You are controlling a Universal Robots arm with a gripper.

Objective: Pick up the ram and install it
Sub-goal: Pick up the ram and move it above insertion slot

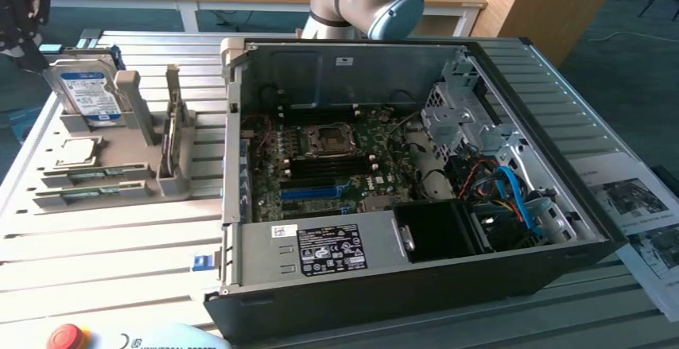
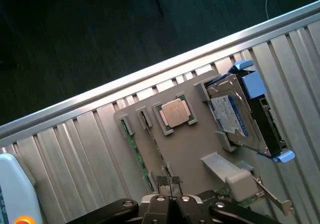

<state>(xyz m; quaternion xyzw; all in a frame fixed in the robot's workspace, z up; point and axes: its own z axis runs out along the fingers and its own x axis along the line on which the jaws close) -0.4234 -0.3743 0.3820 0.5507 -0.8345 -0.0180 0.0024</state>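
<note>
Pincer (image 2: 169, 183) shut, empty, hovering above fixture near ram (image 2: 133, 145).

The slatted metal table (image 1: 106, 246) carries a grey parts holder (image 1: 159, 182) and an open computer case (image 1: 424, 293).

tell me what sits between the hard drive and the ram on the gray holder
The processor chip, lying flat on the gray holder, sits between the hard drive and the ram. The wrist view shows this, and so does the exterior view.
</note>
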